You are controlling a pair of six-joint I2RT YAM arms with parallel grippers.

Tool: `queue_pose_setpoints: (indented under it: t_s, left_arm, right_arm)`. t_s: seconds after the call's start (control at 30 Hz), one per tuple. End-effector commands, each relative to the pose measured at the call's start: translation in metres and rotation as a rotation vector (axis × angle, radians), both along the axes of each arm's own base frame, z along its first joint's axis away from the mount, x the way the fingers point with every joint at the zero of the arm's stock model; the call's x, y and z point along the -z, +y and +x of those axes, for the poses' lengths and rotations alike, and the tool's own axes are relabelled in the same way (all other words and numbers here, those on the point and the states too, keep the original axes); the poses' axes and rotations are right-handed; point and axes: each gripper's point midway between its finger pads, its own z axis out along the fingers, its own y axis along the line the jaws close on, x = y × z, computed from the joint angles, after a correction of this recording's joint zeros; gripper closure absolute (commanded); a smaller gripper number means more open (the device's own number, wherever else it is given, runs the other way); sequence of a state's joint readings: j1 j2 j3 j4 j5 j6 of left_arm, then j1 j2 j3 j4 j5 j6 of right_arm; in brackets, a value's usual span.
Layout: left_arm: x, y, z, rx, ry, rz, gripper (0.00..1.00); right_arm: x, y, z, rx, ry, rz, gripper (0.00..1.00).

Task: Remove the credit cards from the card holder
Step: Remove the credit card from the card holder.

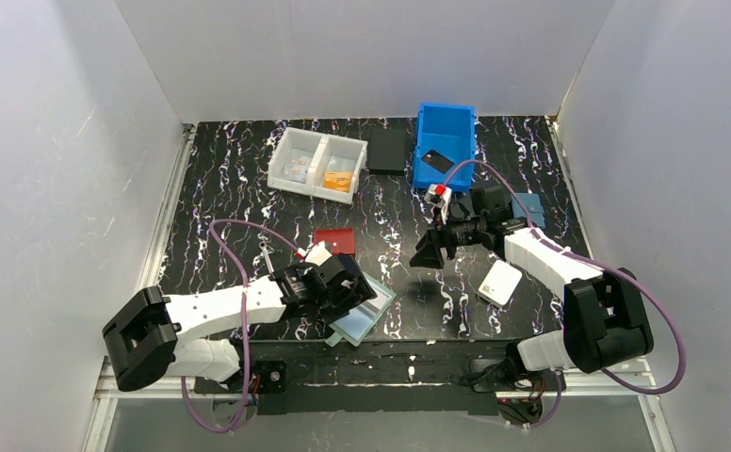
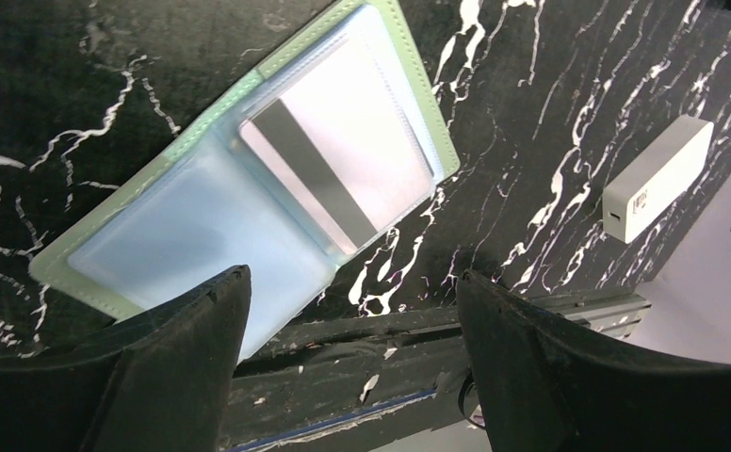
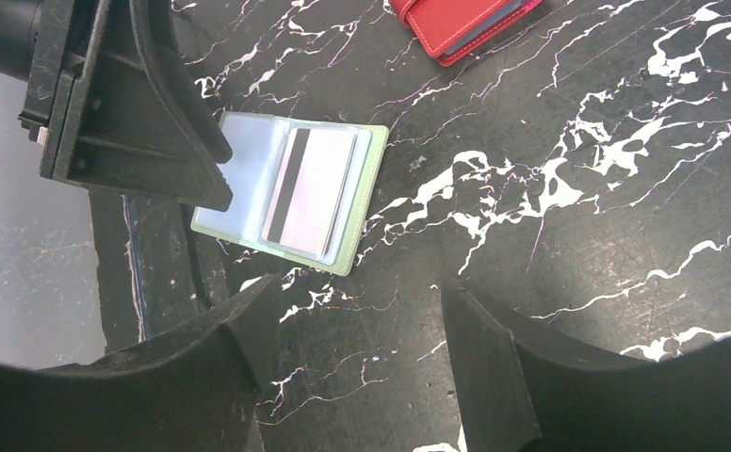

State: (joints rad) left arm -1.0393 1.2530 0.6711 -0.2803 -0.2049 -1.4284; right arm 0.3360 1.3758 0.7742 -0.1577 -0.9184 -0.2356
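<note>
The sage-green folding leather-like card holder [image 2: 183, 221] lies opened flat, clear inner sleeves facing up, at the near edge of the black marbled worktop [image 2: 550, 113]. One pale plastic credit card [image 2: 357, 151], its dark magnetic stripe showing, sits in one half's sleeve.

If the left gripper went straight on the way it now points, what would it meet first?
Most likely the open card holder, near the striped card in its pocket; the left gripper hangs open over it, though depth is unclear.

Open card holder [image 3: 249, 184] shows one card [image 3: 313, 193], seemingly pocketed.
</note>
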Motion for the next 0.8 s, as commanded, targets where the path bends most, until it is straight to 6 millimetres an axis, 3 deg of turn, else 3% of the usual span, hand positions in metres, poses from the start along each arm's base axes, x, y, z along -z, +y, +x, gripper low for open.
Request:
queue_pose_setpoints:
  t_s: [0.0,0.2,0.53,0.77]
  left_arm:
    - [-0.007,0.014,0.0,-0.074,0.02,0.071,0.21]
    - [-0.006,0.01,-0.003,-0.076,0.051,0.106,0.23]
    - [-0.001,-0.008,0.012,-0.083,0.009,0.073,0.42]
    - [0.01,-0.016,0.021,-0.094,0.023,0.118,0.43]
  right_arm:
    - [-0.015,0.001,0.01,0.001,-0.05,0.018,0.28]
    - [-0.014,0.003,0.008,-0.003,-0.032,0.034,0.28]
    - [-0.014,0.004,0.008,-0.001,-0.022,0.038,0.28]
    - [-0.014,0.004,0.008,0.001,-0.024,0.037,0.28]
